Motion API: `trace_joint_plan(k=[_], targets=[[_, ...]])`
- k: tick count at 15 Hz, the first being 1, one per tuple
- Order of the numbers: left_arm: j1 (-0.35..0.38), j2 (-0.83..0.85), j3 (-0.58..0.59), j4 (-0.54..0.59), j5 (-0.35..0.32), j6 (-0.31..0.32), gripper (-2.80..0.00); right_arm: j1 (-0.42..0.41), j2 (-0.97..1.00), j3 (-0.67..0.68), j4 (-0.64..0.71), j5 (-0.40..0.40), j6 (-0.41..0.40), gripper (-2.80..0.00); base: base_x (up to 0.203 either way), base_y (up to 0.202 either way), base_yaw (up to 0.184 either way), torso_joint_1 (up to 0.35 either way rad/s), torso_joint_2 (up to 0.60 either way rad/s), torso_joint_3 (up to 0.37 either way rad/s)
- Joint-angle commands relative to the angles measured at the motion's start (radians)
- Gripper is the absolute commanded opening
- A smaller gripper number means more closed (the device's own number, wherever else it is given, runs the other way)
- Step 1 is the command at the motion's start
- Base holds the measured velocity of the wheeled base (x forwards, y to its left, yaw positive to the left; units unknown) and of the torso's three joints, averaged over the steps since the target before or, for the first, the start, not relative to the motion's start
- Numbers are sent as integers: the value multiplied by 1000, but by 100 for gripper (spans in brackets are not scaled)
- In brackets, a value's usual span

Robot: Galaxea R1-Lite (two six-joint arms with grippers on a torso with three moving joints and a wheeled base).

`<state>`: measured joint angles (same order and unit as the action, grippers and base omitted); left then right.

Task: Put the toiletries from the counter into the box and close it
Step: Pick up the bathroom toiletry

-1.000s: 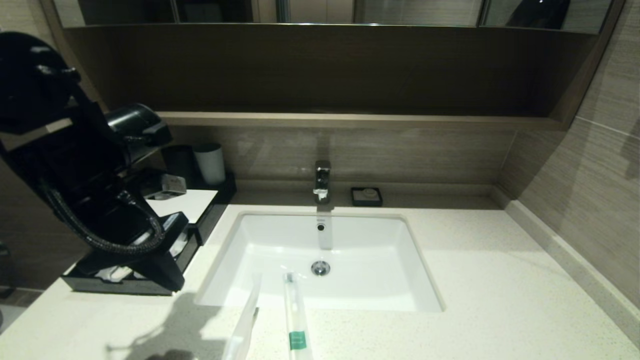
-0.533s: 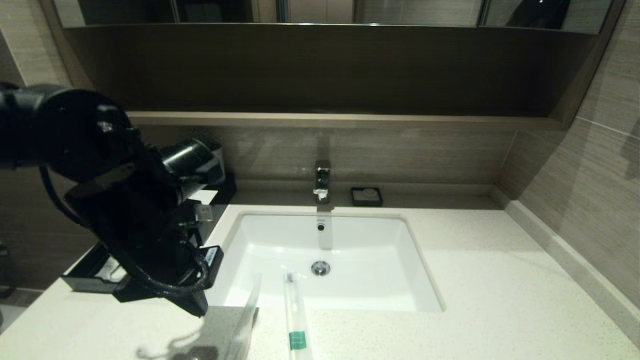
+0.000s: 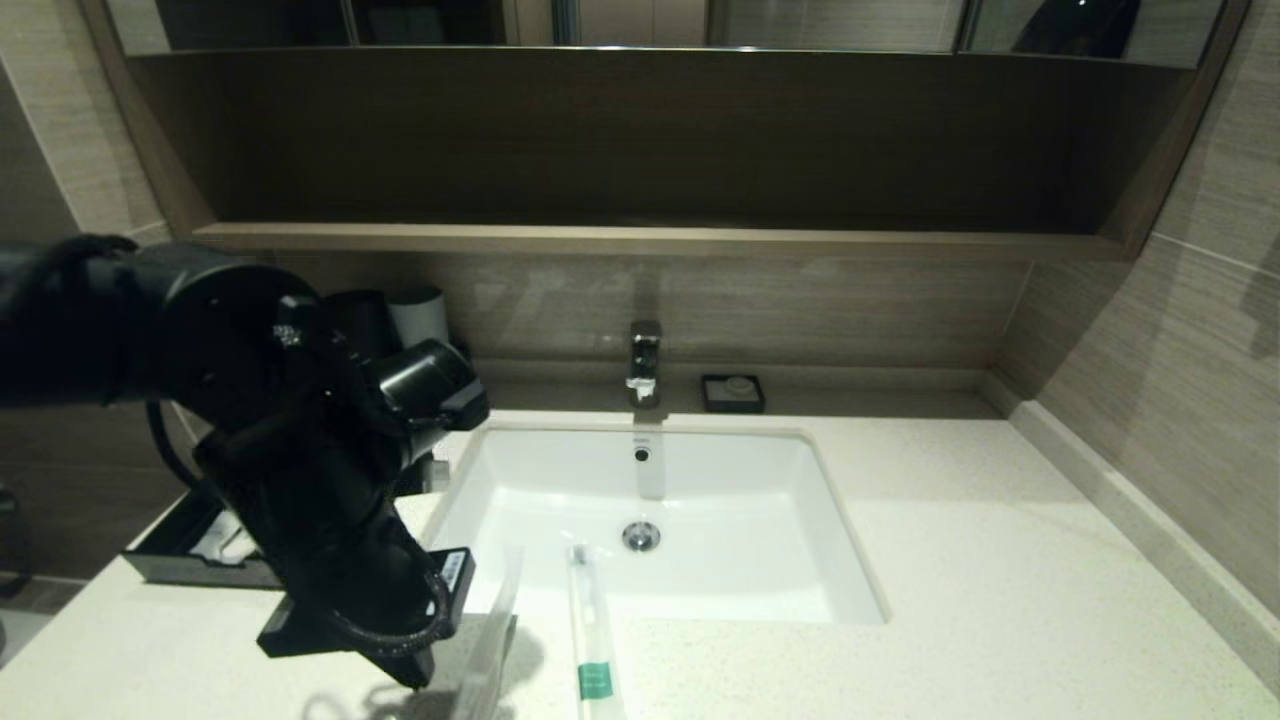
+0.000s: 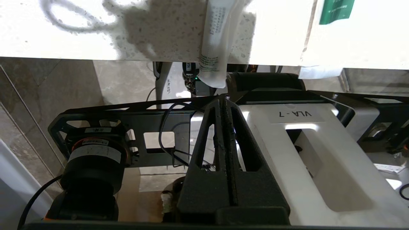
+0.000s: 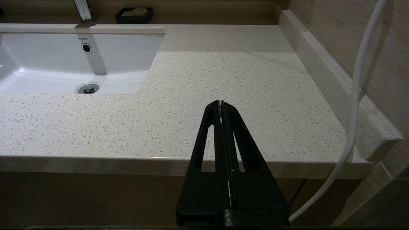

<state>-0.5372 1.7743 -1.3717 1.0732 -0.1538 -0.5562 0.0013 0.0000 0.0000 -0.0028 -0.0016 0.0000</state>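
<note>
The box point(image 3: 180, 545) sits at the counter's point(image 3: 1000, 600) left edge, its drawer pulled out with pale wrapped items inside, too hidden to count. Two wrapped toiletries lie at the counter's front edge, overhanging the sink point(image 3: 650, 520): a plain stick point(image 3: 490, 640) and a green-banded stick point(image 3: 592, 640). The left gripper point(image 3: 415, 680) hangs just beside the plain stick, fingers pressed together, holding nothing. The right gripper point(image 5: 221, 103), also pressed together, waits off the counter's front right edge. Two cups point(image 3: 415, 310) stand behind the box.
</note>
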Motion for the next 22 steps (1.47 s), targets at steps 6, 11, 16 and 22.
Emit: trace_joint_plan(k=[6,11,16,22], targets=[[-80,-4,43,-22,13,-45,-280,0,0,2,0,0,0,-280,0,0,0,0,0,0],[-122,7,31,-22,37,-83,-280,0,0,2,0,0,0,-280,0,0,0,0,0,0],[-121,45,26,-23,53,-74,-280,0,0,2,0,0,0,-280,0,0,0,0,0,0],[-113,112,-96,-11,51,-80,-280,0,0,2,0,0,0,-280,0,0,0,0,0,0]])
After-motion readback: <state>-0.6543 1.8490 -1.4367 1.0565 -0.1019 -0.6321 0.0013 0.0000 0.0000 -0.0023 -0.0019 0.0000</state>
